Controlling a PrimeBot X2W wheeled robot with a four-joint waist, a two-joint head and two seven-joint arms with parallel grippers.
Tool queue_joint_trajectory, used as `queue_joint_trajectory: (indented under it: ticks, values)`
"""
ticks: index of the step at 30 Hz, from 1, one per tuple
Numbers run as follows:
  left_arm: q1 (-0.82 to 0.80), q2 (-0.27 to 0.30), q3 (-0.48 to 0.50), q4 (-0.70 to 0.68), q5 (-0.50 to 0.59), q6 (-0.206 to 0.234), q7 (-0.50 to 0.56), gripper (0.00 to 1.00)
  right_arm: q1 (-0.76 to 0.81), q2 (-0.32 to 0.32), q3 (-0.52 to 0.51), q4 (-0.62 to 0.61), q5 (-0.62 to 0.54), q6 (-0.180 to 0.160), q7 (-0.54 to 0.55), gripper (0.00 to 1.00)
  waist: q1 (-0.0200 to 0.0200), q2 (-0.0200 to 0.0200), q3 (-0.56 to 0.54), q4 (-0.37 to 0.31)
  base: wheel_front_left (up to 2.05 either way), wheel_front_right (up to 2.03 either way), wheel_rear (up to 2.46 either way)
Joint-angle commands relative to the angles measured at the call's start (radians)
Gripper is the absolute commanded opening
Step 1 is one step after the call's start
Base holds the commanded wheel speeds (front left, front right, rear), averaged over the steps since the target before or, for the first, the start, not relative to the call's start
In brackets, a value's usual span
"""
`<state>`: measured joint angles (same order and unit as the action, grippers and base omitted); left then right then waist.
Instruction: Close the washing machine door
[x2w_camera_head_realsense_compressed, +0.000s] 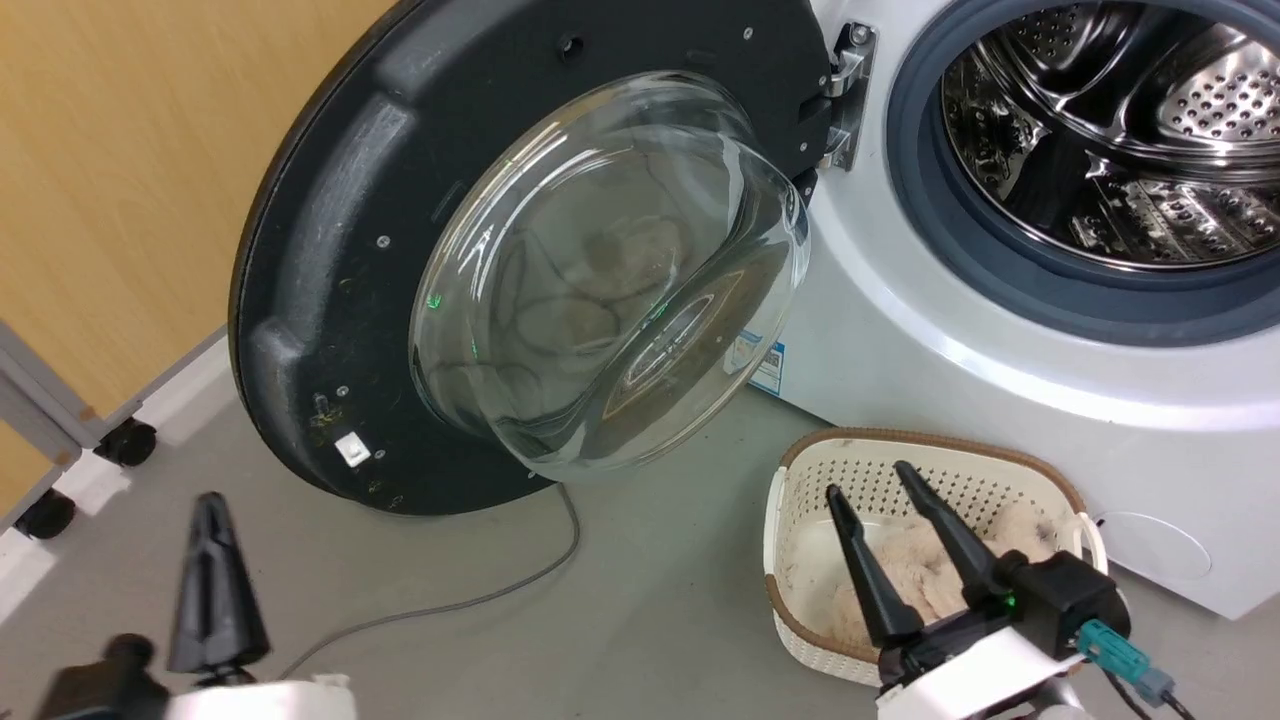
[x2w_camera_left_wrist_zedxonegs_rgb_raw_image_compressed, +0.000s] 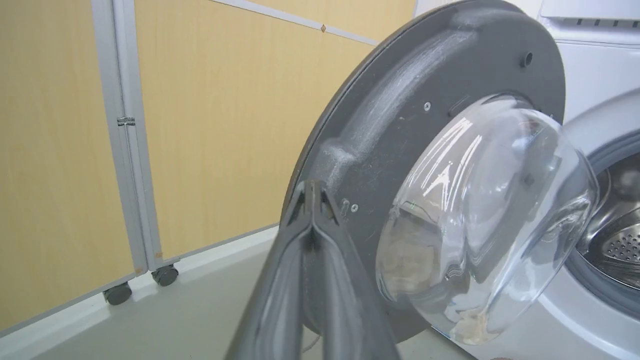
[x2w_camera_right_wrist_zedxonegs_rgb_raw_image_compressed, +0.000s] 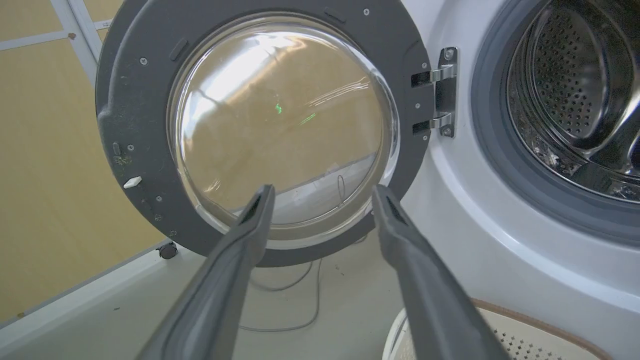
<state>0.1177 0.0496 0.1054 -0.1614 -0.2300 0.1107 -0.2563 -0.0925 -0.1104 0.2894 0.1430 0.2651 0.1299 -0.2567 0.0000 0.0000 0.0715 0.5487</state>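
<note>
The washing machine door hangs wide open on its metal hinge, a black disc with a bulging clear glass window. The white washing machine stands to its right, its steel drum exposed inside the grey gasket. My left gripper is shut with nothing in it, low at the left, short of the door's outer edge. My right gripper is open above a basket, and its fingers point toward the door's window.
A cream perforated basket holding pale fluffy laundry sits on the floor before the machine, under my right gripper. A grey cable trails across the floor. A wood-panel partition on castor wheels stands to the left.
</note>
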Motion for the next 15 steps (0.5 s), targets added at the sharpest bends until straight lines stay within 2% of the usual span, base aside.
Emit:
queue_joint_trajectory:
  ticks: [1,5,8,11,15]
  values:
    - [-0.015,0.001,0.017,-0.008,-0.011,-0.012,-0.006,0.00,0.000,-0.008,-0.007,-0.007,-0.003,0.001,-0.005,1.00,0.0000,0.0000,0.005,-0.001,0.00,0.00,0.00]
    - [-0.074,0.009,0.088,-0.001,-0.024,-0.075,-0.006,0.00,0.009,-0.015,-0.024,-0.020,-0.013,0.001,-0.005,1.00,0.0000,0.0000,0.018,-0.002,0.00,0.00,0.00]
    - [-0.140,0.050,0.145,0.037,-0.050,-0.125,-0.006,0.00,0.019,-0.016,-0.038,-0.030,-0.024,0.001,-0.005,1.00,0.0000,0.0000,0.028,-0.004,0.00,0.00,0.00]
    - [-0.226,0.098,0.190,0.109,-0.116,-0.165,0.003,0.00,0.029,-0.019,-0.053,-0.042,-0.033,0.001,-0.005,1.00,0.0000,0.0000,0.037,-0.005,0.00,0.00,0.00]
    - [-0.359,0.173,0.248,0.224,-0.249,-0.193,0.106,0.00,0.033,-0.026,-0.058,-0.055,-0.043,0.001,-0.005,1.00,0.0000,0.0000,0.057,-0.024,0.00,0.00,0.00]
